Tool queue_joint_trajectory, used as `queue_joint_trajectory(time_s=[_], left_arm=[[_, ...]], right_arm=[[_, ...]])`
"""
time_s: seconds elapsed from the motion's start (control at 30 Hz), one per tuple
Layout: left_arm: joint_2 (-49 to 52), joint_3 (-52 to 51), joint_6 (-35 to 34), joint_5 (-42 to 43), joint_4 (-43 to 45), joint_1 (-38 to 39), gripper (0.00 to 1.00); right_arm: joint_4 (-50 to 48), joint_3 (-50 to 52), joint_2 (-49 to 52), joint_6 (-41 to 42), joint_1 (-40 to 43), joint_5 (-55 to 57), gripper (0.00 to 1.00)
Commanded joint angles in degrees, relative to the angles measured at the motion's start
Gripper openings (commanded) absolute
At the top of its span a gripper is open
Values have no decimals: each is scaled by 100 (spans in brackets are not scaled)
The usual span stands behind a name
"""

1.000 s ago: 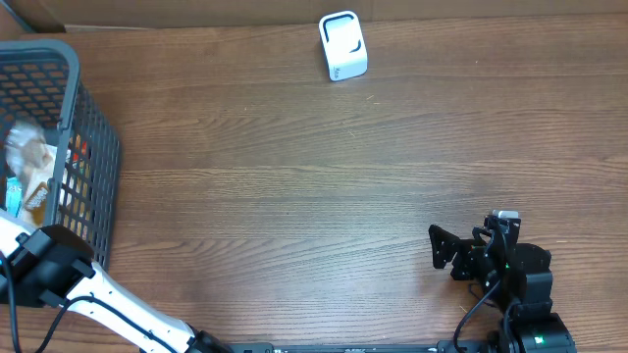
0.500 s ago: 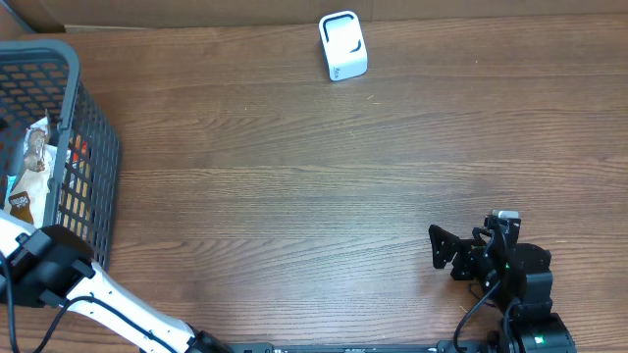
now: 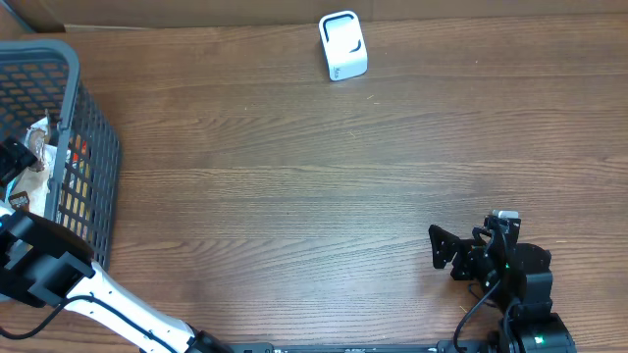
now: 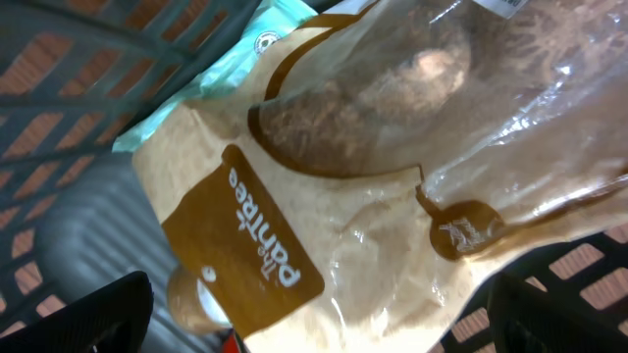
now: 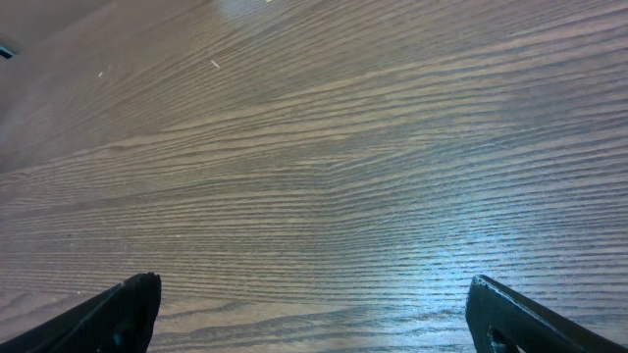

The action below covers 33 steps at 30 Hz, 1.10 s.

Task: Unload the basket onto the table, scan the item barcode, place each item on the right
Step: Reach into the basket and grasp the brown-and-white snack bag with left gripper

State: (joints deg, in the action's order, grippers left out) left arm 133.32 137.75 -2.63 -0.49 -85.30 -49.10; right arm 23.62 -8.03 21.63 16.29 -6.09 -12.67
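The item, a clear and tan bread bag (image 4: 334, 186) with a brown label, lies inside the grey mesh basket (image 3: 93, 147) at the table's left edge and shows there as a pale bag (image 3: 39, 157). Just above it hangs my left gripper (image 4: 324, 324), open, with a finger on each side and no grip on the bag. From above, only a black part of the left gripper (image 3: 12, 159) shows at the frame's edge. The white scanner (image 3: 342, 45) stands at the far middle of the table. My right gripper (image 3: 442, 250) rests open at the near right, over bare wood (image 5: 314, 314).
A teal packet (image 4: 226, 69) lies under the bag, among other goods in the basket. The basket's mesh wall (image 4: 59, 88) rises close on the left gripper's left side. The brown wood table (image 3: 294, 196) spreads between basket, scanner and right arm.
My left gripper has opened and let go of the bag, which dropped from a raised, blurred position to rest in the basket. The right arm has not moved.
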Motion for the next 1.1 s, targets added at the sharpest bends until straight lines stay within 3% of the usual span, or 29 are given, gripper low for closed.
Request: queue_joint_trajectory(time_s=[0.0,0.33,0.73,0.97,1.07], left_arm=[[20,-149,634,260,203,68,100],[42,-538,1445,951,673,74,100],[44,-951,1423,627,1082,70,100],[46,-1130,1423,654,1285,42,96],[46,-1392,1423,717,1394,42,86]], right_arm=[[-28,20,-46,0,-28,17,100],[-28,20,-46,2,-28,17,100],[-28,20,-46,2,-28,15,100],[-28,20,-46,2,-28,15,100],[-26,20,-46,2,-28,15,100]])
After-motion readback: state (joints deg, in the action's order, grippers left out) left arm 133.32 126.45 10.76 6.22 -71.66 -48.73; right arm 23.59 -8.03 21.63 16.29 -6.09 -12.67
